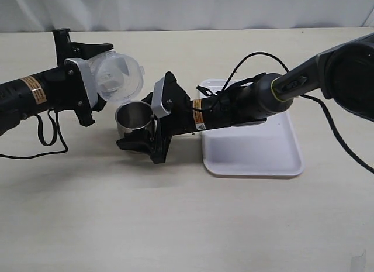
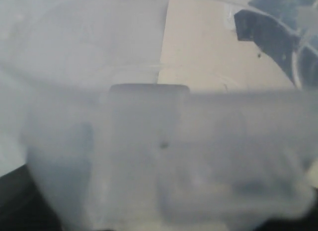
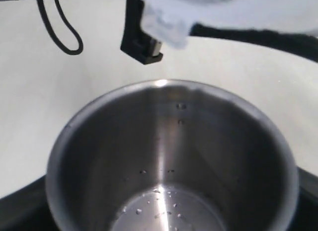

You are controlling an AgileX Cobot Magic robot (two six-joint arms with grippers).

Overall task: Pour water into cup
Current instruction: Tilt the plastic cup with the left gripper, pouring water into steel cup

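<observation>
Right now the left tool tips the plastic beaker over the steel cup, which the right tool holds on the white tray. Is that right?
Almost. The exterior view shows the cup beside the white tray, over bare table, not on it. Otherwise yes: left tool tips the beaker over it, right tool holds it.

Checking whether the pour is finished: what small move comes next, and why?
Probably tilt the beaker back upright: it hangs tipped over the cup, no stream shows, and drops of water already dot the cup's floor.
</observation>
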